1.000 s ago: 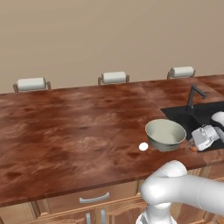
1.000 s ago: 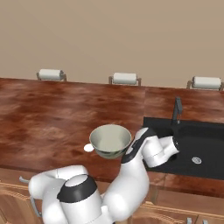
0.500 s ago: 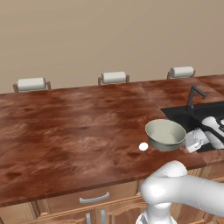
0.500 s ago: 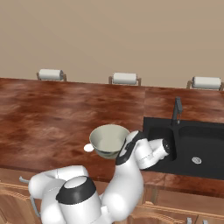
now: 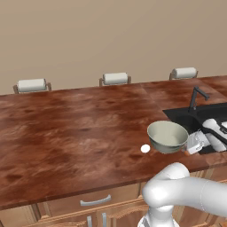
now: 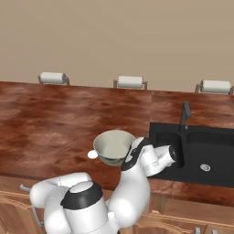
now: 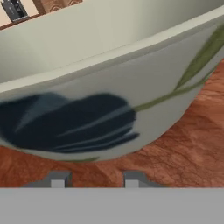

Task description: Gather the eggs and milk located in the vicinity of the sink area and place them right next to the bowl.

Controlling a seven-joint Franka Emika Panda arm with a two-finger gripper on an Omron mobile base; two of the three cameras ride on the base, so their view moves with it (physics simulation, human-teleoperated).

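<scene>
Hand view alone shows the bowl bearing dark flower markings.

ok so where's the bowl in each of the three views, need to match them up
Left base view: the bowl sits right of centre on the counter, just left of the sink.
Right base view: the bowl is at centre, left of the sink, with the arm rising just in front of it.
Hand view: the bowl's outer wall spans the picture, very close.
Shared landmark: the small white egg on the counter left of the bowl, in both base views.
</scene>
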